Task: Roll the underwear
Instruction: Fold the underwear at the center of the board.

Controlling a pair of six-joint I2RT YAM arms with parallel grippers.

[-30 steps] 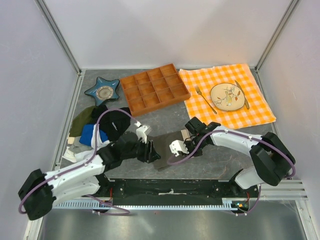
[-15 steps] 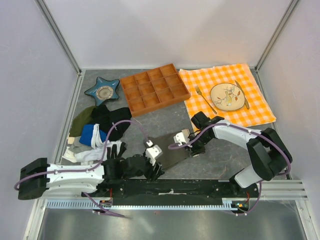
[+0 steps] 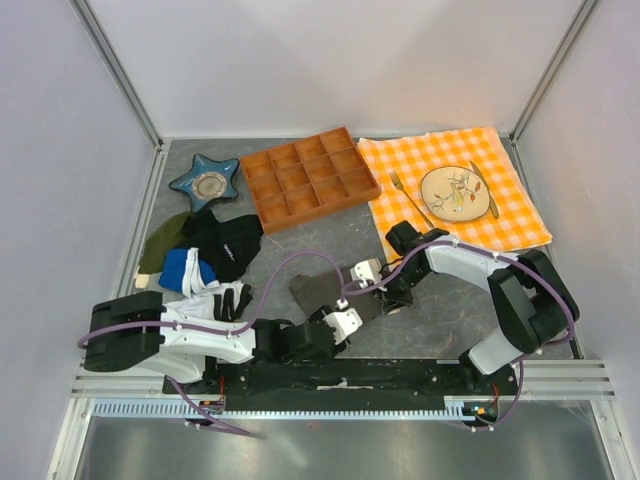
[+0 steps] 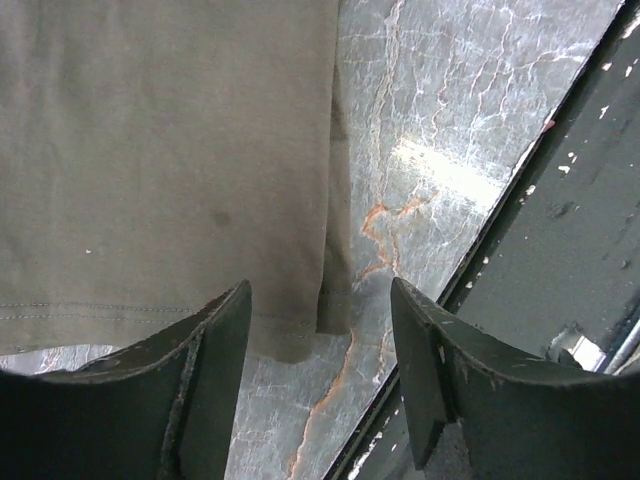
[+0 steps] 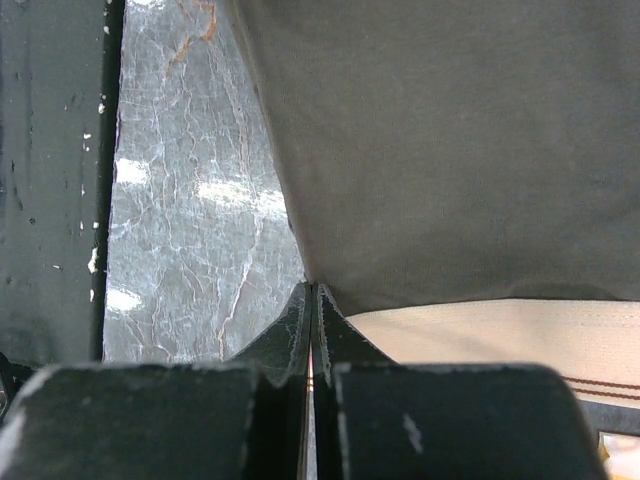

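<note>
The underwear (image 3: 322, 290) is a small charcoal-grey garment lying flat on the stone table between the two arms. My left gripper (image 3: 338, 322) is open at its near edge. In the left wrist view the underwear's (image 4: 150, 150) hemmed corner lies between the spread fingers of the left gripper (image 4: 320, 380), which holds nothing. My right gripper (image 3: 356, 284) is at the garment's right edge. In the right wrist view the right gripper (image 5: 312, 300) is shut on the edge of the underwear (image 5: 450, 150), beside its pale beige waistband (image 5: 480, 330).
A wooden compartment tray (image 3: 310, 180) and a blue star dish (image 3: 205, 182) stand at the back. A pile of clothes (image 3: 200, 262) lies at the left. An orange checked cloth (image 3: 455, 190) carries a plate, fork and knife. A black rail (image 3: 340, 375) runs along the near edge.
My left gripper has let go of the underwear and swung right, down to its near edge. The underwear has shifted slightly left and lies flatter. The right gripper has barely moved.
</note>
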